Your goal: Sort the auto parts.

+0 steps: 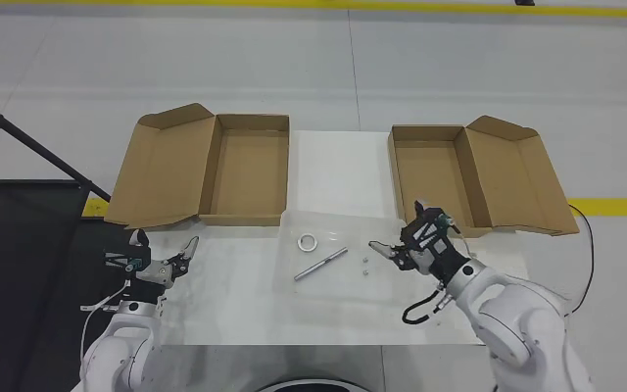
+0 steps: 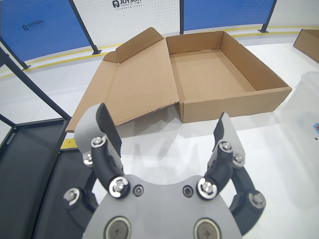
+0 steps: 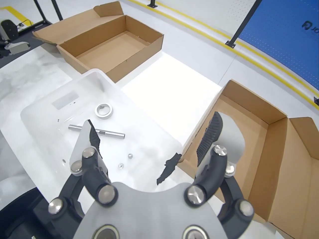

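Observation:
A clear plastic tray (image 1: 294, 220) sits mid-table and holds the parts: a metal ring (image 1: 309, 240), a thin steel shaft (image 1: 320, 264) and two small nuts (image 1: 364, 261). From the right wrist, the ring (image 3: 104, 110), shaft (image 3: 96, 131) and nuts (image 3: 129, 155) lie just beyond my right gripper (image 3: 152, 119). That gripper (image 1: 399, 229) hangs open over the tray's right end, holding nothing. My left gripper (image 1: 165, 240) stands open near the table's left front corner, well left of the tray, with nothing between its fingers (image 2: 109, 128).
Two open cardboard boxes flank the tray at the back: the left box (image 1: 245, 167) and the right box (image 1: 431, 176), both with nothing inside. A black metal frame (image 1: 39, 245) stands off the table's left side. A black torn strip (image 3: 169, 167) hangs by the right gripper.

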Robot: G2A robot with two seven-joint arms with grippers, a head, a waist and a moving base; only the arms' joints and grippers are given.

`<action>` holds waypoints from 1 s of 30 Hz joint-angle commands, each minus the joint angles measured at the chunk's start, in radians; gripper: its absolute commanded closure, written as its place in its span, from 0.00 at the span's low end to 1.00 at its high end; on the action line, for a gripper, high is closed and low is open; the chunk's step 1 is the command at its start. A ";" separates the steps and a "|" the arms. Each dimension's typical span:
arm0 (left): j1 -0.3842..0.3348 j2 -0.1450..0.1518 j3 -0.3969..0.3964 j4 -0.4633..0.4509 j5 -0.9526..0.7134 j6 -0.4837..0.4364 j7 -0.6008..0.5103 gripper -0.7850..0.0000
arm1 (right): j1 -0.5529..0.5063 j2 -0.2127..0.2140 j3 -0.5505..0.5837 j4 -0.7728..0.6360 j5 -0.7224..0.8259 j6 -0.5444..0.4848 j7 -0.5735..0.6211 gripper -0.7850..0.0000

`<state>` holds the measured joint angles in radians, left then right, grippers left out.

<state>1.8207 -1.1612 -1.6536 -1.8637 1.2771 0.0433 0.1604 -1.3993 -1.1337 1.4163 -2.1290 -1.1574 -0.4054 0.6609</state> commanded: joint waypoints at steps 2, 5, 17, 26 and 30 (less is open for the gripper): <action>0.000 0.000 0.000 0.000 0.000 0.000 0.000 0.00 | 0.075 -0.003 -0.045 0.015 0.025 0.030 0.119 0.00; 0.000 0.000 0.000 0.000 0.000 0.000 0.000 0.00 | 0.132 -0.004 -0.067 0.042 0.075 0.033 0.229 0.00; 0.000 0.000 0.000 0.000 0.000 0.000 0.000 0.00 | 0.144 -0.005 -0.090 0.060 0.044 0.047 0.235 0.00; 0.000 0.000 0.000 0.000 0.000 0.000 0.000 0.00 | 0.208 -0.010 -0.204 0.161 0.079 0.009 0.354 0.09; 0.000 0.000 0.000 0.000 0.000 0.000 0.000 0.00 | 0.224 -0.009 -0.223 0.187 0.090 -0.004 0.409 0.32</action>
<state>1.8207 -1.1612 -1.6536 -1.8637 1.2771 0.0434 0.1604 -1.1793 -1.1430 1.1964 -1.9482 -1.0674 -0.4083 1.0570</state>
